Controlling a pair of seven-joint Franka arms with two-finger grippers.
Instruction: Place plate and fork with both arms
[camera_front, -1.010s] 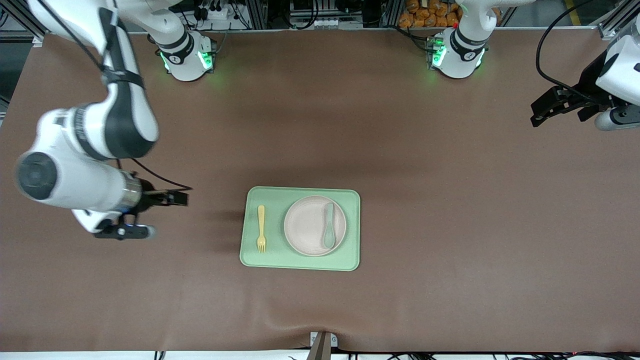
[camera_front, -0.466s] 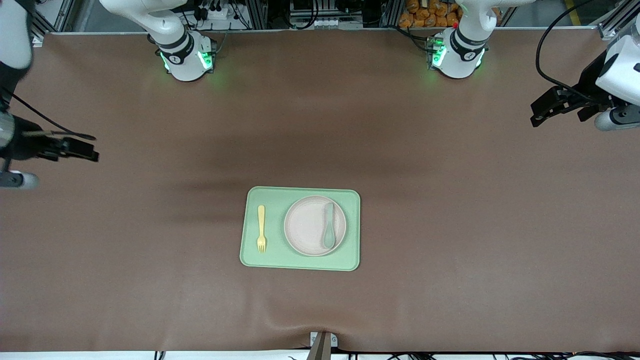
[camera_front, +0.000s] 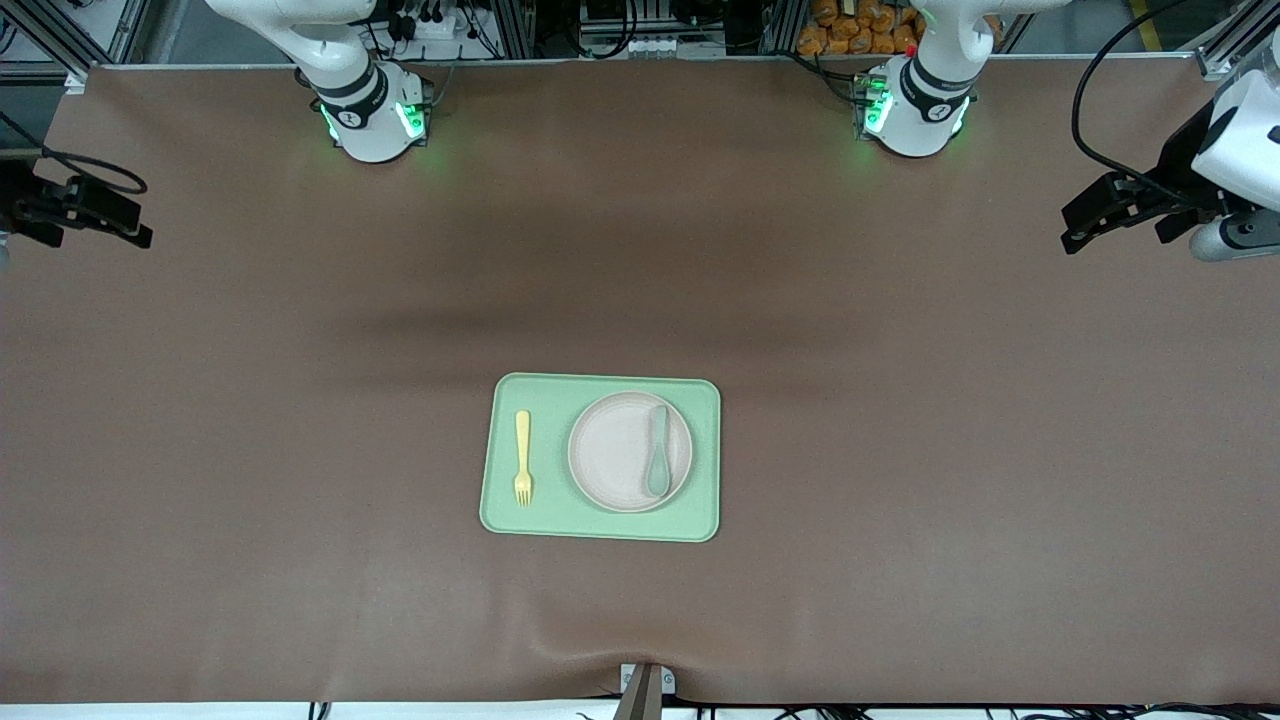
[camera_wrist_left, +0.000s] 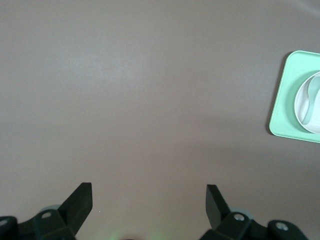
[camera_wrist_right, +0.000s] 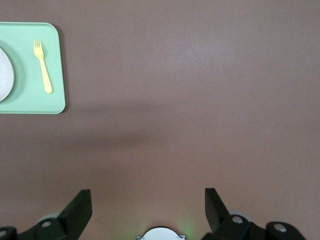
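My table (camera_front: 900, 420) is covered in a plain brown mat. Directly on it, near the middle and toward the front camera's edge, lies one light green tray (camera_front: 600, 525), flat and square to the table edges. My two green-lit bases (camera_front: 375, 115) stand along the farthest edge

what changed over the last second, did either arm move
The right pincer pulled away from beside the tray out to the right arm's end of the table, open and empty. The left pincer stayed parked, open. Plate, fork and spoon did not move.
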